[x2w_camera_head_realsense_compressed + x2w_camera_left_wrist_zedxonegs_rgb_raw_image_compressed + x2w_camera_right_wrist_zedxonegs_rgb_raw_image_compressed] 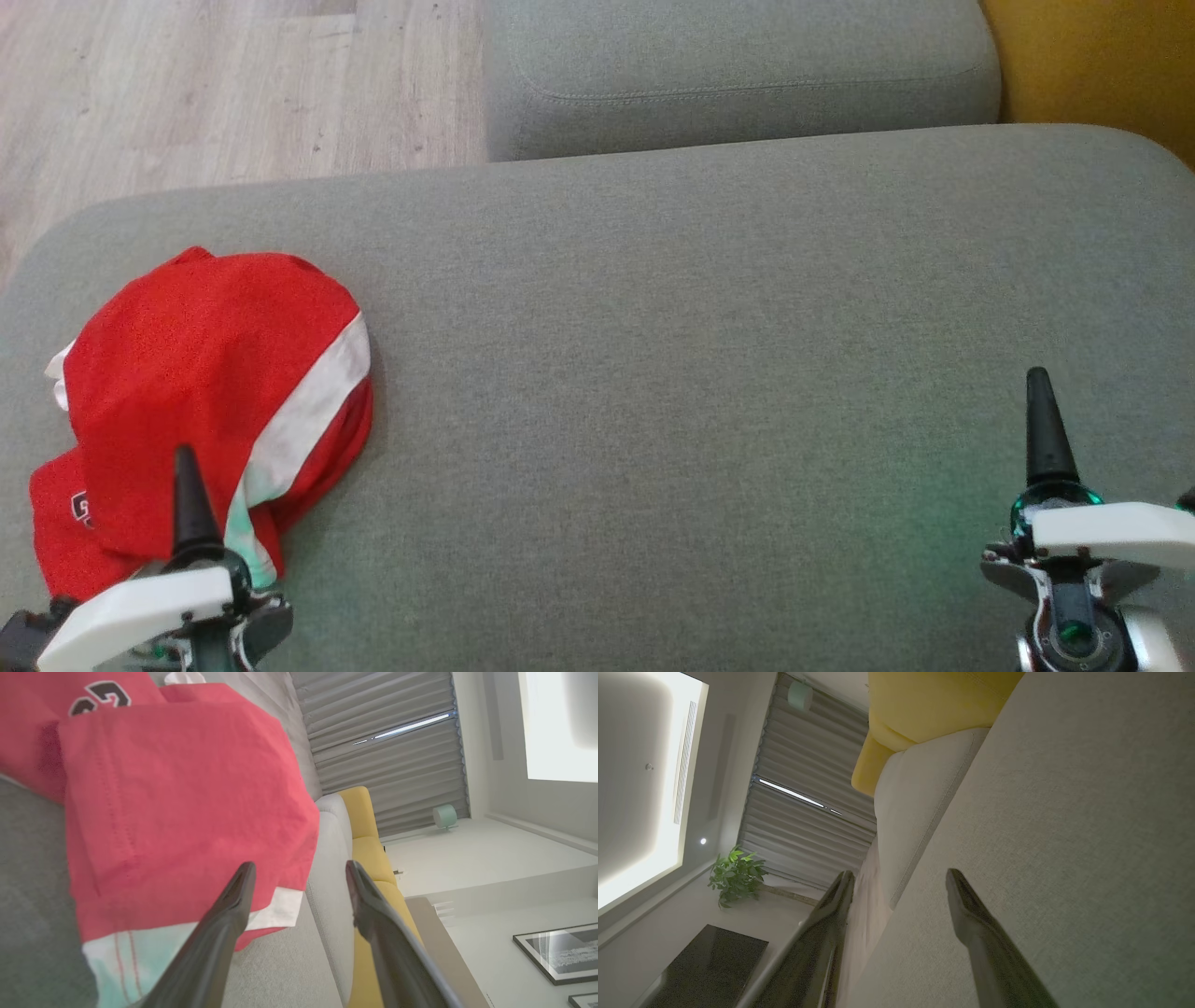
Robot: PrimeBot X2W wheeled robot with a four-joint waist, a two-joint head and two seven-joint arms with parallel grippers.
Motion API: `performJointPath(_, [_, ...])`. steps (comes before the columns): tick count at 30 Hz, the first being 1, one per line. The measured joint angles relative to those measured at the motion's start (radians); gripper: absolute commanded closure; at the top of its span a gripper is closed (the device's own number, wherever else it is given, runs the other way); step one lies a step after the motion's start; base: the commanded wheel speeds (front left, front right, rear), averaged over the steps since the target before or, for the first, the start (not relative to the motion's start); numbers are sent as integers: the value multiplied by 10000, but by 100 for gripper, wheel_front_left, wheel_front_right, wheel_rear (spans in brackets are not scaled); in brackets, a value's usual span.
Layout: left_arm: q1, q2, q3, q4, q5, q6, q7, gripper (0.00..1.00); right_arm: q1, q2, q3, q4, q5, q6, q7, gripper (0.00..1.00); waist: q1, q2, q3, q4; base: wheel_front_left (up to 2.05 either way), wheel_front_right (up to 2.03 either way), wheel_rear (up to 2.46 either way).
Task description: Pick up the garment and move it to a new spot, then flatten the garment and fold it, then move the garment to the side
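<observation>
Well, layout first: the garment (pixel 210 392), red with a white band and dark lettering, sits in a loose heap at the left end of the grey seat cushion (pixel 700 373), close to its rounded corner. The left gripper (pixel 299 865) hangs right at the heap's near edge, jaws spread wide with nothing between them. I read that placement as lining up for a pinch on the white hem, one finger across the cloth and the other over bare cushion. Whether a fingertip touches fabric I can't say; the wrist picture is too close and soft there. The right gripper (pixel 900 873) is parked well apart at the cushion's right end, jaws likewise agape and empty, probably so the middle is free as the new spot for spreading. Count: one garment, two grippers with two dark fingers each, two grey cushions counting the second cushion (pixel 738 75) behind, one yellow seat (pixel 1092 56), one patch of wood floor (pixel 187 84).
</observation>
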Motion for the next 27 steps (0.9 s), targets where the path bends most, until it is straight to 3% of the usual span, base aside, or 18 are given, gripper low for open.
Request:
performJointPath(13, [7, 0, -522, -738, 2272, 178, -353, 0, 0, -2, 265, -424, -2615, 0, -353, 0, 0, 0, 9, -12, 0, 0, 0])
performJointPath(27, [26, 12, -1373, -1185, 4765, 180, -782, 0, 0, -4, 765, -662, -4686, 0, -779, 0, 0, 0, 2, -36, 0, 0, 0])
